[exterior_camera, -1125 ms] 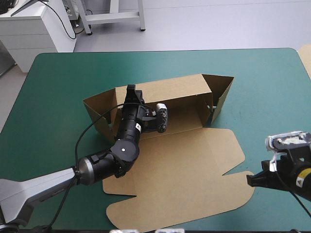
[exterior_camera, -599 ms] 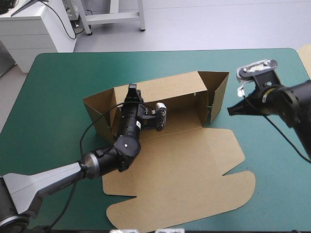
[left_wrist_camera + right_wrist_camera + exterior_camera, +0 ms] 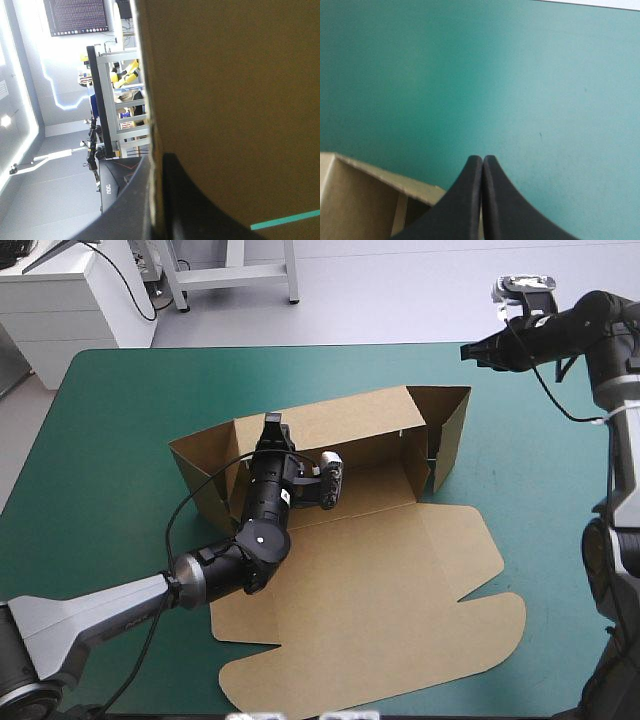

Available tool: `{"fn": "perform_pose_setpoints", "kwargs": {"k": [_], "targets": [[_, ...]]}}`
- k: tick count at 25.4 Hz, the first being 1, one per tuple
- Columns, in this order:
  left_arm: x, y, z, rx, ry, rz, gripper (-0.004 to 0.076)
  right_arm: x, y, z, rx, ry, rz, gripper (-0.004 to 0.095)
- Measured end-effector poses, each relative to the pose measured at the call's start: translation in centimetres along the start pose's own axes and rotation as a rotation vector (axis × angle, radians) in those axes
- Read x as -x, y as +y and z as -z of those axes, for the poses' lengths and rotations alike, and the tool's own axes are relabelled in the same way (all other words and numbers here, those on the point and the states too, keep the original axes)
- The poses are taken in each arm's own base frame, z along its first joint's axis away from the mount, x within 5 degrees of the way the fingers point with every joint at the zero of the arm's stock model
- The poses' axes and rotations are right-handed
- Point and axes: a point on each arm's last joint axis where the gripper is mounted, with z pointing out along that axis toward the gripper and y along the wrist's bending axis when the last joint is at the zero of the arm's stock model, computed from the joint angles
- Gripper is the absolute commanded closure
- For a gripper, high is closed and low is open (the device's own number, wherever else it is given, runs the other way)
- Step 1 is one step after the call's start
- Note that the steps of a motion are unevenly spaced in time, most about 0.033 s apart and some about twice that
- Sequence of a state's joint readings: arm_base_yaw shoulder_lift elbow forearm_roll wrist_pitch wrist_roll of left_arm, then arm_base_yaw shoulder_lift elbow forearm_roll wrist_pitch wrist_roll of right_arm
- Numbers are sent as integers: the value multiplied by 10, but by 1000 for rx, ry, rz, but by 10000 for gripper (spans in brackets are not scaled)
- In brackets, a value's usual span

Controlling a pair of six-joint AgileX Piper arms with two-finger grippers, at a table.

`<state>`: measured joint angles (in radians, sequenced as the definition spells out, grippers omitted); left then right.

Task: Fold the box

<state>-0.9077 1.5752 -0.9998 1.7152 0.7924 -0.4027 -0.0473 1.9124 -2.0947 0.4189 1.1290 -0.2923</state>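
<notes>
Right hand (image 3: 467, 352), closed empty, rose to upper right; left hand (image 3: 270, 423) pinches the box (image 3: 400, 560) wall. Stiff, light board: grip its edges.

My bench (image 3: 120, 410) under its teal-green cover, rounded far corners, pale grey floor (image 3: 420, 290) beyond it, a white cabinet (image 3: 60, 310) off the far left corner, grey metal frame legs (image 3: 232, 275) beside that, a bright light strip (image 3: 35, 120) along a pale wall (image 3: 70, 60)
</notes>
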Motion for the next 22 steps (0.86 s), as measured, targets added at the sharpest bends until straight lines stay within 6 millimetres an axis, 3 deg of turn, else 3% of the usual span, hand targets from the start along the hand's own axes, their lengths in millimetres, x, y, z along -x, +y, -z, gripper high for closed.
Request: {"fn": "perform_pose_setpoints", "kwargs": {"k": [2, 7, 22], "targets": [[0, 0, 0, 1, 0, -1, 731, 13, -6, -30, 81, -18, -27, 929], [0, 0, 0, 1, 0, -1, 731, 14, -11, -59, 164, 34, -63, 929], [0, 0, 0, 0, 0, -1, 731, 6, -7, -72, 143, 95, -82, 927]]}}
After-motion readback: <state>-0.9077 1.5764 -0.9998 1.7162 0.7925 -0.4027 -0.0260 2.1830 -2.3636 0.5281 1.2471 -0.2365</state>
